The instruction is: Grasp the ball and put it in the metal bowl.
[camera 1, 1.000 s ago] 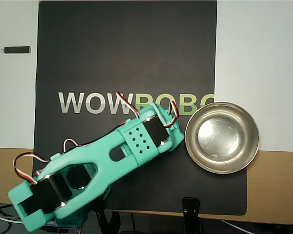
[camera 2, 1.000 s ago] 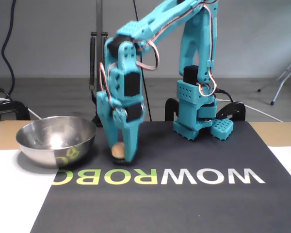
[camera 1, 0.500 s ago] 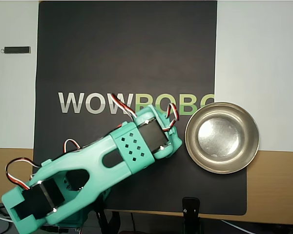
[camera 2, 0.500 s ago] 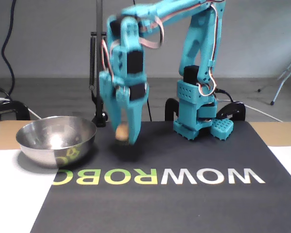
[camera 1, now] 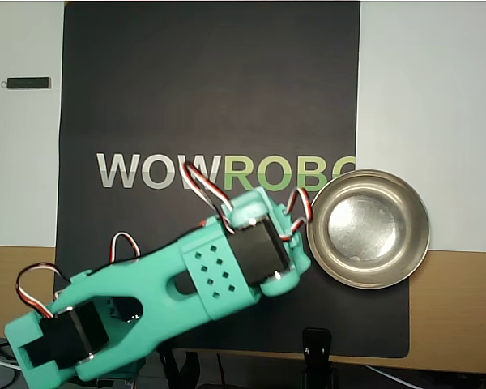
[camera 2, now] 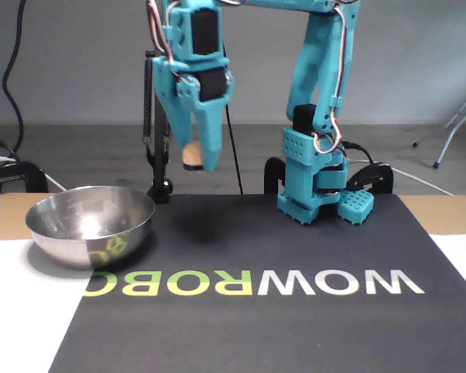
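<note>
**Open air between gripper and bowl**

In the fixed view the gripper [camera 2: 193, 159], clamped on the ball [camera 2: 190, 151], hangs well above the black mat [camera 2: 295, 264]. The metal bowl [camera 2: 89, 225] sits at its 8 o'clock with nothing between. The arm's base [camera 2: 314, 186] stands at 4 o'clock.

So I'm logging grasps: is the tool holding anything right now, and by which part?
Yes: the tool holds the ball between its fingertips, gripped on the ball's sides, lifted clear of the mat.

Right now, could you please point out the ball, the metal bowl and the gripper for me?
ball [camera 2: 190, 152], fixed view, its visible front.
metal bowl [camera 2: 89, 233], fixed view, its outer wall.
gripper [camera 2: 193, 162], fixed view, between its fingertips.
</note>
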{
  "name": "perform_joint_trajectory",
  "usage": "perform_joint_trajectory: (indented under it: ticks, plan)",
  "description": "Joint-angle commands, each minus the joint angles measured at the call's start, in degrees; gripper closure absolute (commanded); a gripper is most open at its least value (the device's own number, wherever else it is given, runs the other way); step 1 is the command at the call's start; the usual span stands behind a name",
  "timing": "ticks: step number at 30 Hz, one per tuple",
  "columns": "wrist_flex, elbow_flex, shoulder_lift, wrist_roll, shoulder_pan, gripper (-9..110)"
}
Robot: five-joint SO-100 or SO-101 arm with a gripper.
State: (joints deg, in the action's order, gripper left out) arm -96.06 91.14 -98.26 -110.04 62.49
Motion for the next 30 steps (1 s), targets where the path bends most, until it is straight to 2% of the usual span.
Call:
perform_joint_trajectory:
  ticks: [1, 10, 30]
  plan:
    - [-0.4, -2.5, -1.7, 1.0, -0.1, 80]
    - [-0.4, -4.6, -0.8, 15.4, -0.8, 79]
    - [-0.3, -23.4, 16.7, 50.4, 0.2, 79]
